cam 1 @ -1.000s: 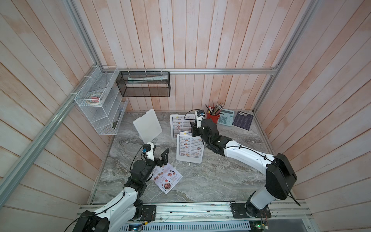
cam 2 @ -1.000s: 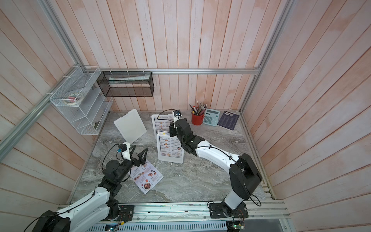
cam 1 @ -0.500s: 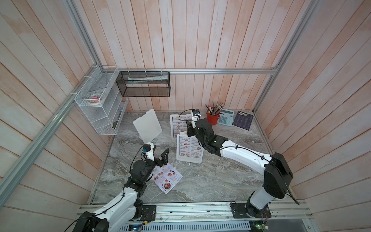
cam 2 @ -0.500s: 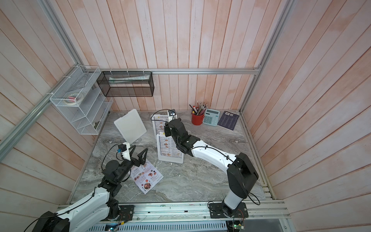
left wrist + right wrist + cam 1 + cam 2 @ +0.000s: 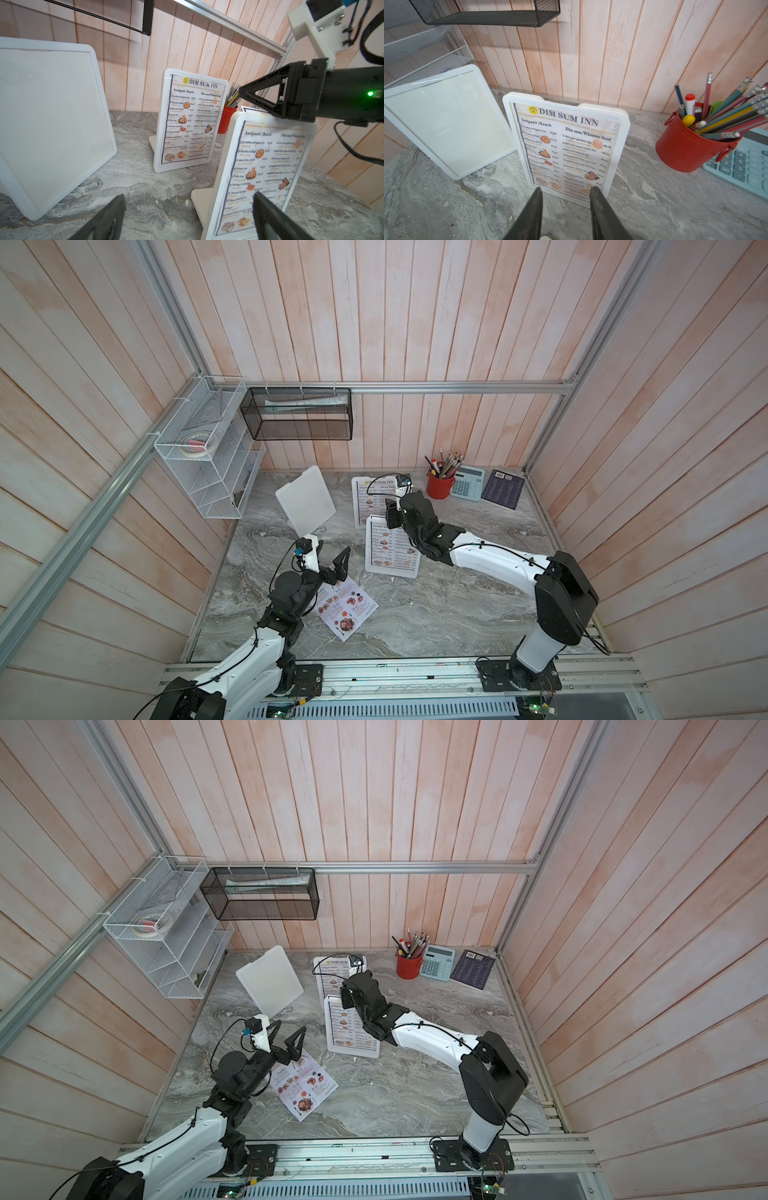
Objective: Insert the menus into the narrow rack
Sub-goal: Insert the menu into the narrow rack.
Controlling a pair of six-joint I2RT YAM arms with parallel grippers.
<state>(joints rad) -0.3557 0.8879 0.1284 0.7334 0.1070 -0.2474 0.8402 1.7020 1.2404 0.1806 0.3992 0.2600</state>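
Observation:
Two white "DIM SUM INN" menus stand in upright white racks, a far one (image 5: 370, 499) (image 5: 566, 149) and a near one (image 5: 390, 549) (image 5: 268, 166). The near menu's top corner pokes out above its rack. My right gripper (image 5: 392, 517) (image 5: 566, 188) hovers just over that top edge, open with nothing between its fingers. A third white rack (image 5: 305, 502) (image 5: 52, 116) leans empty to the left. The colourful menu (image 5: 347, 608) lies flat on the table. My left gripper (image 5: 330, 556) (image 5: 189, 196) hangs wide open above its far corner, holding nothing.
A red pencil cup (image 5: 439, 489), a blue calculator (image 5: 467, 483) and a dark booklet (image 5: 503, 488) line the back right. A black mesh basket (image 5: 301, 420) hangs on the back wall and a white wire shelf (image 5: 208, 456) on the left wall.
My right gripper has drifted a little to the left above the near rack, and its jaws have widened slightly. The left arm and the far menu have not moved, but the near menu has slid a little further down into its rack.

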